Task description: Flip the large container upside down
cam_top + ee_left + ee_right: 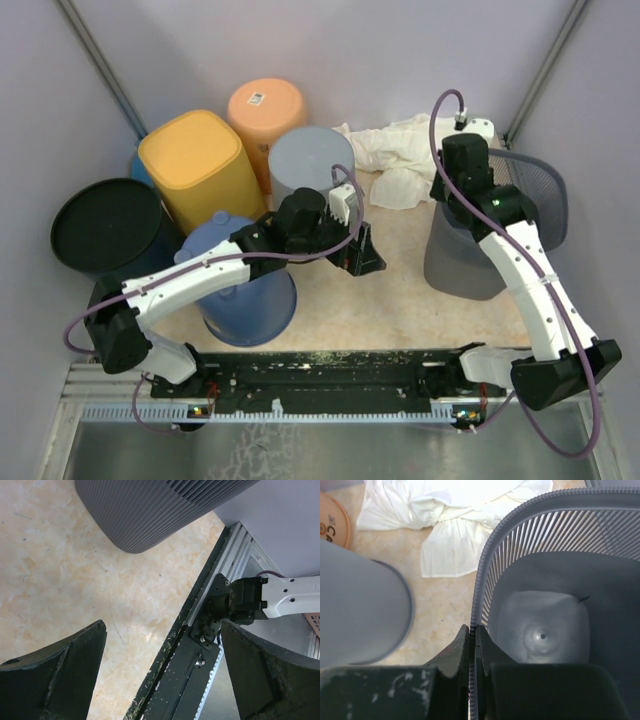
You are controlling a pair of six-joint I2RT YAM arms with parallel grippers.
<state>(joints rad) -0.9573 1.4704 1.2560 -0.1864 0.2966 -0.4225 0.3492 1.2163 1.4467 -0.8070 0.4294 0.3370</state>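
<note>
The large container is a grey slatted basket [468, 262] at the right of the table, with its open mouth [540, 190] facing up and toward the back right. My right gripper [452, 190] is shut on its ribbed rim [479, 605], one finger inside and one outside. The right wrist view looks down into the basket at its floor [540, 632]. My left gripper [365, 255] is open and empty over the middle of the table, left of the basket. The left wrist view shows the basket's ribbed wall [160, 510] beyond the open left gripper [165, 665].
Upside-down containers crowd the back left: yellow [200, 165], orange [265, 110], grey [310, 160], blue [245, 290] and black [105, 225]. A white cloth [395, 155] lies at the back centre. The black mounting rail [320, 375] runs along the front edge.
</note>
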